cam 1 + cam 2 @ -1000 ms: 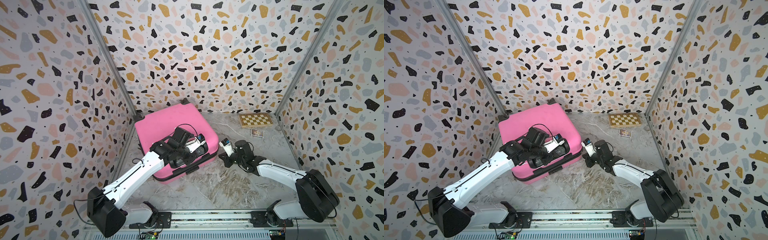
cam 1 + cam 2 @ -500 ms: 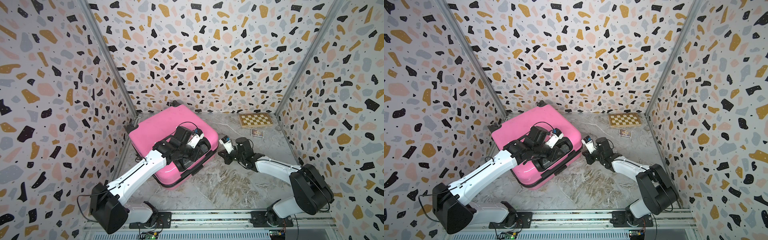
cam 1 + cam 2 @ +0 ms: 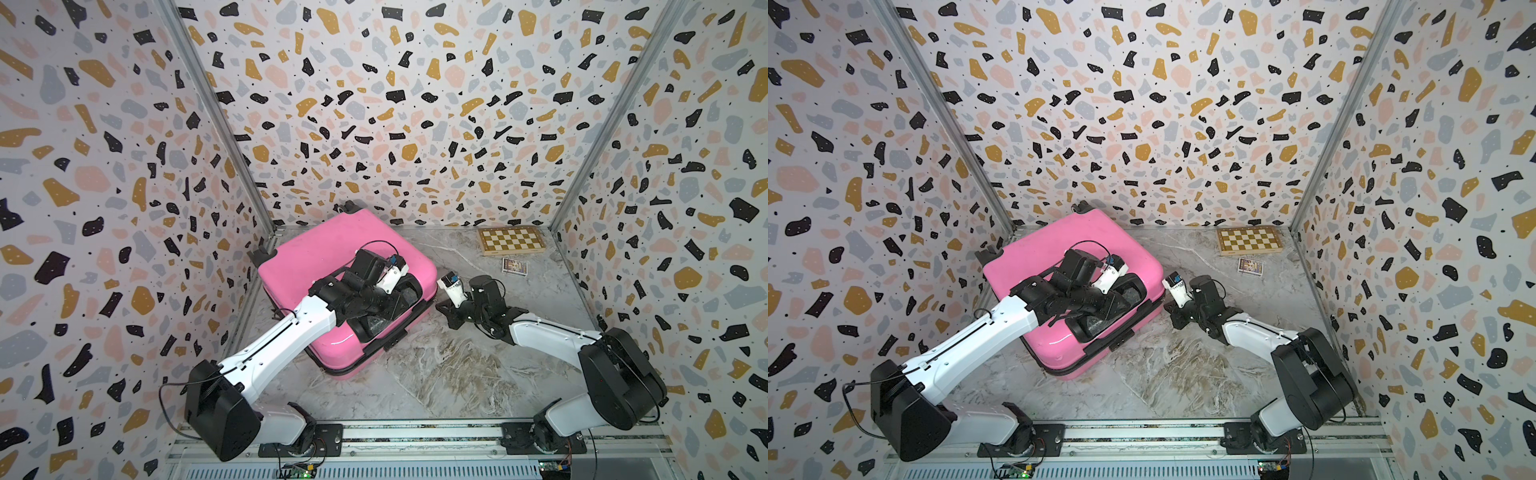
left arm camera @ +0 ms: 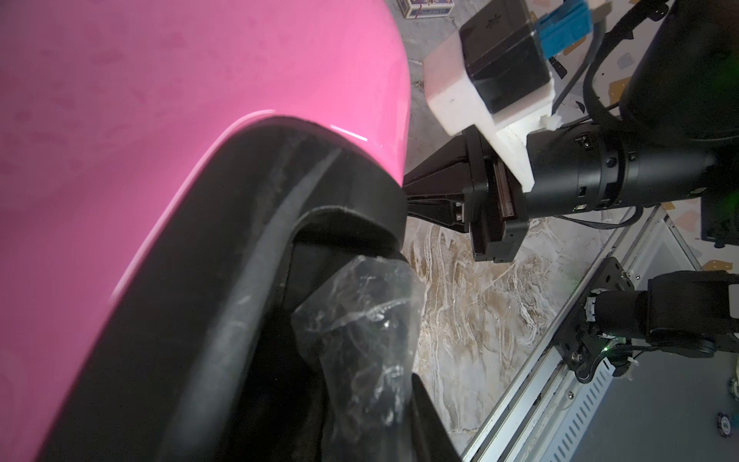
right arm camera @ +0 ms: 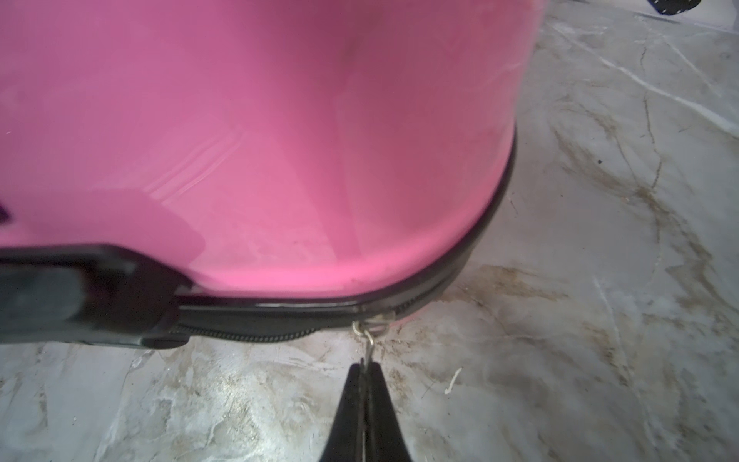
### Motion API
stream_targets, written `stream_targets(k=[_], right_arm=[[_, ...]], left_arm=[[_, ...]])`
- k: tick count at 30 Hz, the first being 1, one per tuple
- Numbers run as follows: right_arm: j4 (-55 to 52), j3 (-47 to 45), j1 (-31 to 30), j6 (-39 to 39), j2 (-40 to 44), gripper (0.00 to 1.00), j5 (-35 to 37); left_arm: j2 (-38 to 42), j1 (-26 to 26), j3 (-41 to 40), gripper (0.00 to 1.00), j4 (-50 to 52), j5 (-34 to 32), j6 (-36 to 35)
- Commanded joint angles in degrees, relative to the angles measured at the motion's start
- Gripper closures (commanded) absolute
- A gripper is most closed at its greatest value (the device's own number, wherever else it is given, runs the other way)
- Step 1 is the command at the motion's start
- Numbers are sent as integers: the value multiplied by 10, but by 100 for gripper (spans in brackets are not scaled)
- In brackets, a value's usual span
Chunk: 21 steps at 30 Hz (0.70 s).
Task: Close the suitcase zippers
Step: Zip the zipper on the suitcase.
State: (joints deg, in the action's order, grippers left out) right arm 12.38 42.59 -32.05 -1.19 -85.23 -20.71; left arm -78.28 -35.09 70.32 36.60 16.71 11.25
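The pink suitcase (image 3: pixel 324 257) (image 3: pixel 1034 266) lies flat at the back left. My left gripper (image 3: pixel 395 303) (image 3: pixel 1117 301) sits in the black recess on its top, shut on the plastic-wrapped handle (image 4: pixel 360 320); one finger (image 4: pixel 424 424) shows beside the wrap. The black zipper track (image 5: pixel 256 334) runs along the rim under the pink shell. At the suitcase's right corner my right gripper (image 5: pixel 364 366) (image 3: pixel 440 305) (image 3: pixel 1169 307) is low over the floor, shut on the small metal zipper pull (image 5: pixel 370 344), which hangs from the slider (image 5: pixel 380 318).
A wooden chessboard (image 3: pixel 511 240) (image 3: pixel 1249 240) lies at the back right with a small card box (image 3: pixel 514 266) in front of it. Patterned walls close in three sides. The arms' metal rail (image 3: pixel 415 432) runs along the front edge of the marble floor (image 3: pixel 436 374).
The suitcase has turned counter-clockwise, its left corner swinging toward the front. Both grippers kept their holds, the right one shifting slightly back with the corner.
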Motion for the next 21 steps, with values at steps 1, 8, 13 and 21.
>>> stream_targets(k=[1,8,13,21], right_arm=[[-7,12,-53,15,19,100,-113],[-16,8,-57,25,44,100,-110],[-19,6,-57,33,66,100,-110],[-29,6,-55,45,66,100,-109]], left_arm=[[-31,6,27,100,-103,-51,55],[-34,6,62,100,-82,-65,28],[-15,6,65,100,-72,-75,7],[25,6,43,100,-72,-107,-15]])
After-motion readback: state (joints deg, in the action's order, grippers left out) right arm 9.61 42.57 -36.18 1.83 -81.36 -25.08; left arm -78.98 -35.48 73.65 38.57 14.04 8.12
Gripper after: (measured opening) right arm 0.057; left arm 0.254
